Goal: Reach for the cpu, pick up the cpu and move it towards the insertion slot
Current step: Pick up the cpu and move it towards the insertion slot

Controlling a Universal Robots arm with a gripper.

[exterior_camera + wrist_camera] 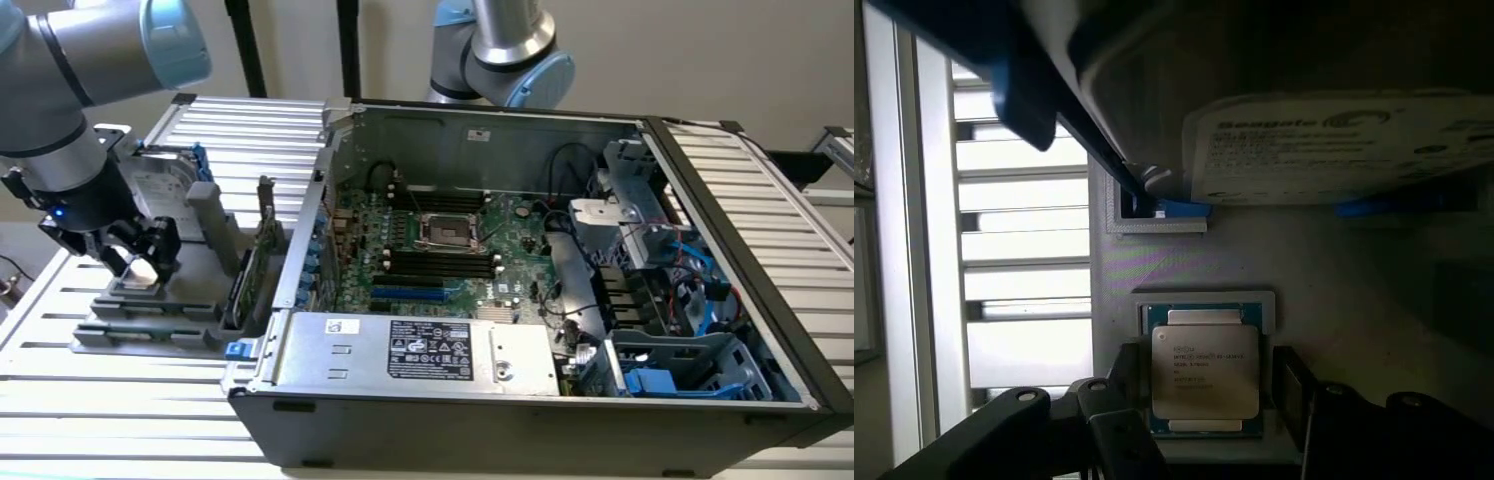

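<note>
Wrist view: the small flat square chip with a silvery-grey metal lid, the cpu [1205, 372], is seen lying flat in a shallow recess of a grey holder block [1334, 290]. It is bracketed by the two dark fingers [1291, 385] of the gripper [1210, 382], which are spread slightly wider than the chip, one at each of two opposite edges, unclamped. In the exterior view, the square silver-framed socket with a dark centre, the insertion slot [447, 230], is found well apart from the gripper [134, 262], toward the exterior view's right inside the open grey computer case [534, 420].
</note>
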